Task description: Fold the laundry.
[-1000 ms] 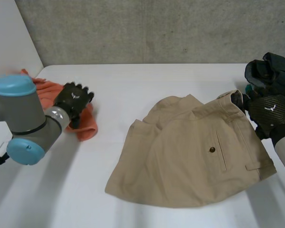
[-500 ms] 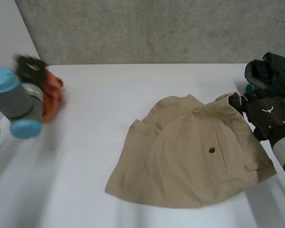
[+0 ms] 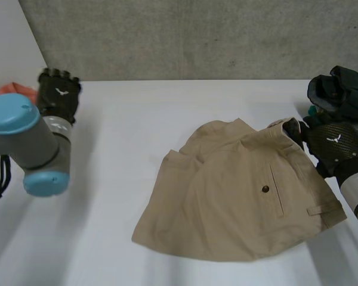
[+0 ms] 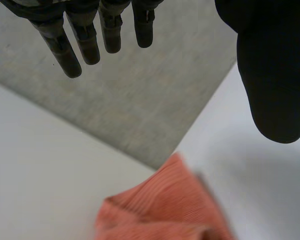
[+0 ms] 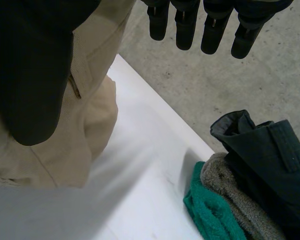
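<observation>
White counter (image 3: pixel 137 131) runs back to a grey concrete wall (image 3: pixel 197 36) ahead of you. At the far left edge an orange cloth (image 3: pixel 16 89) lies bunched. Your left robot hand (image 3: pixel 58 95) hangs just beside it, wide, its straight fingers (image 4: pixel 65 50) spread well apart from the thumb with nothing in them.

Tan shorts (image 3: pixel 227 196) lie rumpled and partly folded over in the middle of the counter, with the back pocket and button facing up. Your right robot hand (image 3: pixel 333 140) sits at the far right corner of the shorts, by the waistband. Its fingers (image 5: pixel 210 30) are straight and wide of the thumb, gripping nothing; you cannot tell whether the palm touches the fabric.

Far right, just beyond that hand, a pile of clothes (image 3: pixel 340 89) rests: a dark jacket (image 5: pixel 270 160) over a grey towel (image 5: pixel 235 195) and a green towel (image 5: pixel 210 212).
</observation>
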Robot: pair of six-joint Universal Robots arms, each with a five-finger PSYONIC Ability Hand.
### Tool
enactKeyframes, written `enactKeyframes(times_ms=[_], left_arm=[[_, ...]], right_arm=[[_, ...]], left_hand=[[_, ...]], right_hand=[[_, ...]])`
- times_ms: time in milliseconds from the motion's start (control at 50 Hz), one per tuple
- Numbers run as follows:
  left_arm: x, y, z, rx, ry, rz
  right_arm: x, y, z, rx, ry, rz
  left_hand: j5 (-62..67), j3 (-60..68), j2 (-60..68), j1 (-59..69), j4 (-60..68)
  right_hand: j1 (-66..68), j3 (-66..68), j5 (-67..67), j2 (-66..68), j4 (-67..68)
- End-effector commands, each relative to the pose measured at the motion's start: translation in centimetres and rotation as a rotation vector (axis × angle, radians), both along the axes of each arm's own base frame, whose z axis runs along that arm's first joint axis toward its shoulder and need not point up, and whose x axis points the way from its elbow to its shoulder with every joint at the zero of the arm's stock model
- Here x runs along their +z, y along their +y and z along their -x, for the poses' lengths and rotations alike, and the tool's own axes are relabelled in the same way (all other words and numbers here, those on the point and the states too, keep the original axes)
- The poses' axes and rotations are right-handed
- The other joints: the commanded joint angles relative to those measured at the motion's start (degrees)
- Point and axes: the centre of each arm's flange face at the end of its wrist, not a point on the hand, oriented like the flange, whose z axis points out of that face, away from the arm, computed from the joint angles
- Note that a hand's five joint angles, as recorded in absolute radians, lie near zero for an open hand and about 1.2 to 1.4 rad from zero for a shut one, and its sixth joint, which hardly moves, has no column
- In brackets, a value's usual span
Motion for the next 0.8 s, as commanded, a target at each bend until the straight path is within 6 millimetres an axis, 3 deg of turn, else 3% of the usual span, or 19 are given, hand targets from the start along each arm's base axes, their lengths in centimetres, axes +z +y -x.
enactKeyframes(times_ms=[20, 160, 200, 260, 320, 480, 580, 700, 800], left_arm=[[0.5, 8.8, 3.9, -0.218, 0.059, -0.14], [-0.9, 18.7, 6.7, -0.505, 0.164, -0.387], [-1.4, 21.4, 6.9, -0.573, 0.148, -0.445], [-2.3, 23.9, 6.8, -0.627, 0.118, -0.508], [-3.4, 25.3, 6.5, -0.637, 0.09, -0.549], [-5.9, 25.7, 6.4, -0.623, 0.049, -0.624], [-6.8, 25.2, 6.9, -0.626, 0.021, -0.63], [-7.6, 24.5, 7.4, -0.619, 0.014, -0.636], [-8.1, 23.9, 7.6, -0.585, 0.007, -0.633]], right_arm=[[1.4, 0.1, 0.2, -0.002, 0.005, 0.001], [3.5, 1.5, -0.2, 0.064, 0.049, -0.105], [5.2, 2.2, -0.2, 0.097, 0.087, -0.102], [6.7, 2.6, 0.5, 0.116, 0.148, -0.1], [7.1, 2.8, 1.6, 0.119, 0.227, -0.118], [7.3, 6.7, 1.6, 0.213, 0.339, -0.235], [7.0, 8.4, 1.3, 0.245, 0.331, -0.305], [6.5, 8.2, 1.7, 0.222, 0.336, -0.307], [8.3, 7.2, 2.5, 0.16, 0.334, -0.202]], left_hand=[[-2.7, -2.0, -1.7, -0.9, -1.5], [-1.0, -0.4, -0.1, 0.8, 0.1], [0.3, 1.0, 1.3, 2.1, 1.5], [3.5, 4.2, 4.5, 5.3, 4.7], [6.4, 7.0, 7.3, 8.2, 7.5], [11.7, 12.4, 12.7, 13.5, 12.9], [27.5, 28.2, 28.5, 29.3, 28.7], [43.3, 44.0, 44.3, 45.1, 44.5], [67.2, 67.9, 68.2, 69.0, 68.4]], right_hand=[[-3.4, -2.3, -2.9, -2.4, -2.2], [-3.4, -2.3, -2.9, -2.4, -2.2], [-3.4, -2.3, -2.9, -2.4, -2.2], [-3.4, -2.3, -2.9, -2.4, -2.2], [-3.4, -2.3, -2.9, -2.4, -2.2], [-3.4, -2.3, -2.9, -2.4, -2.2], [-3.4, -2.3, -2.9, -2.4, -2.2], [-3.4, -2.3, -2.9, -2.4, -2.2], [-3.4, -2.3, -2.9, -2.4, -2.2]])
